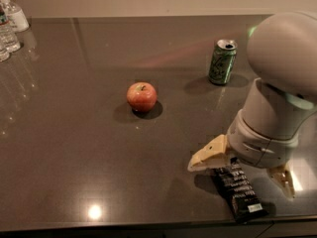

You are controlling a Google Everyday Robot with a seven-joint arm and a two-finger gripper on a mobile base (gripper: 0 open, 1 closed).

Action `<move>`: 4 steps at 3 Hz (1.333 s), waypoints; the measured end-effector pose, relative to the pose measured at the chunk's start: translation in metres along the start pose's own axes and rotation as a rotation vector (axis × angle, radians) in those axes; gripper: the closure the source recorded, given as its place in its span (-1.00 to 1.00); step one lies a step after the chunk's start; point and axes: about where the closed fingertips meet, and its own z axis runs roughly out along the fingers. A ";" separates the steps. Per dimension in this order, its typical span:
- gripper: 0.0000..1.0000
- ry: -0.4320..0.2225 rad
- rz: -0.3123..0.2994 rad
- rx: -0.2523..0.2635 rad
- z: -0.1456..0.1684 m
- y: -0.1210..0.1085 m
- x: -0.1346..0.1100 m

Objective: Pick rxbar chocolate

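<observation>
Straddling the rxbar chocolate (243, 196), the claw (240, 180) hangs low with its fingers spread apart. The bar lies flat on the counter (74, 133) directly beneath it, not yet gripped or lifted.

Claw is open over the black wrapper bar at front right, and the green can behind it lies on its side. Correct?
Not quite: the camera view shows the green soda can standing upright. The rest holds: the claw is open, straddling the flat black glossy wrapper bar at the front right of the dark table.
</observation>
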 end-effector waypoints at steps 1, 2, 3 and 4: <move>-1.00 -0.001 0.000 0.001 0.000 0.000 0.000; -1.00 -0.001 -0.004 -0.010 0.006 0.000 -0.001; -1.00 -0.001 -0.003 -0.028 0.012 0.001 -0.001; -0.65 -0.002 -0.001 -0.045 0.014 0.001 0.000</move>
